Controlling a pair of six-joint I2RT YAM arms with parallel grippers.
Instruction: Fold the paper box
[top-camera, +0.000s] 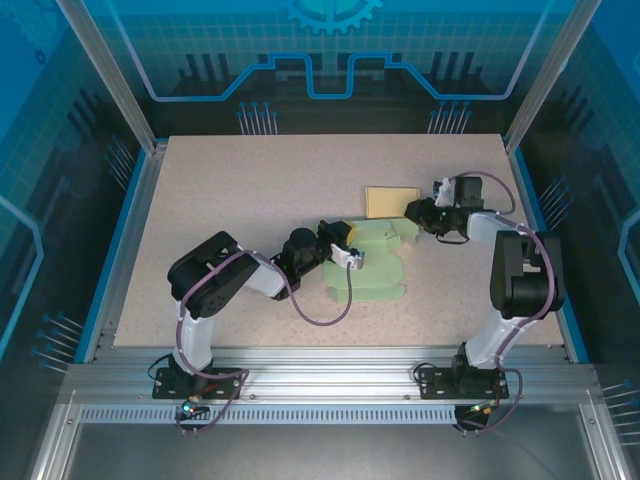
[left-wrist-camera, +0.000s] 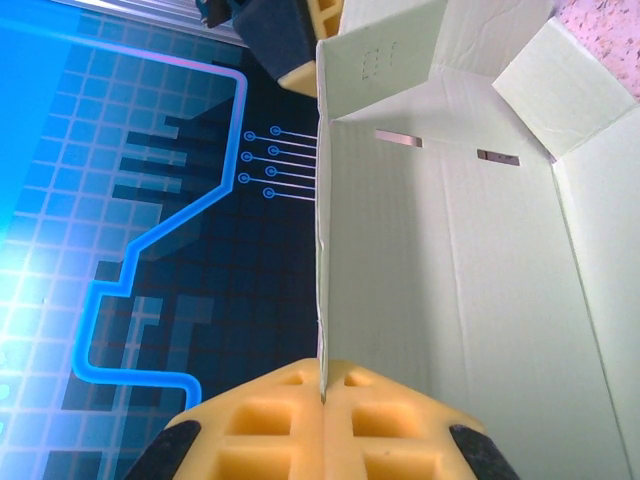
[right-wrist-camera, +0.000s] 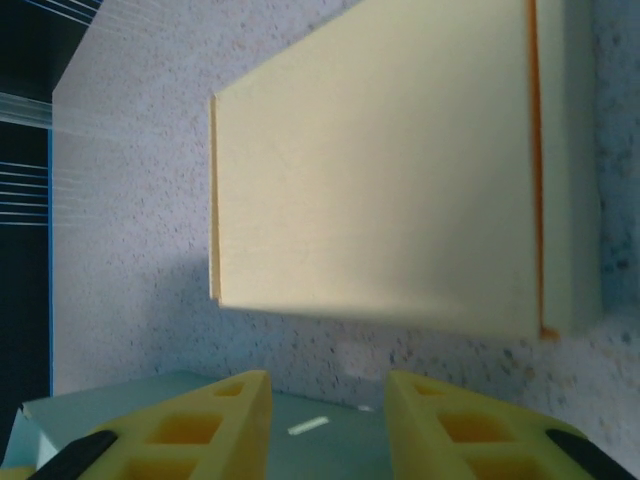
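The speckled counter (top-camera: 250, 190) carried everything. The left arm (top-camera: 215, 272) lay low across it from its base, elbow bent, forearm stretched right toward the middle. The right arm (top-camera: 520, 270) stood taller, upper link upright, forearm folded back left and down toward the counter.

The pale green paper box (top-camera: 372, 268) sat near the middle of the counter, half opened, one wall raised and its flaps splayed. Just behind it lay a flat cream board (top-camera: 390, 200), touching or just beside the box's far corner; I couldn't tell which.

The left claw (top-camera: 352, 257) was clenched on the box's far wall; its wrist view showed the yellow pads (left-wrist-camera: 270, 420) pinched tight on that thin upright edge, with the box interior (left-wrist-camera: 450, 280) and two slots beyond. The right claw (top-camera: 412, 212) hovered released over the far corner, its fingers (right-wrist-camera: 200, 430) apart above a green flap (right-wrist-camera: 110, 410), the board (right-wrist-camera: 380, 170) ahead. Whether those fingers touched the flap was hidden.
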